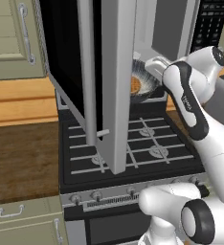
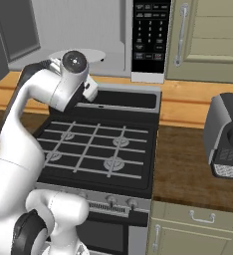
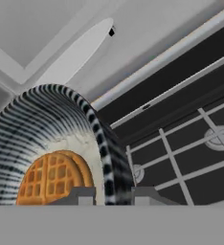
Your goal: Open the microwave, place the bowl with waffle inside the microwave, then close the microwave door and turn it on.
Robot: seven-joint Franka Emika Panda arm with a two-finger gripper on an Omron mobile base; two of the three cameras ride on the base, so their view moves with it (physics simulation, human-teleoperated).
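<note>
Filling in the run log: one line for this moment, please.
microwave door: open | bowl with waffle: gripped at rim by gripper, at microwave opening above stove | next: set inside

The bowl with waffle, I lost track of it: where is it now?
In the left base view the bowl with waffle hangs at the open microwave mouth, just right of the swung-out microwave door and above the stove. The tool grips its rim.
</note>
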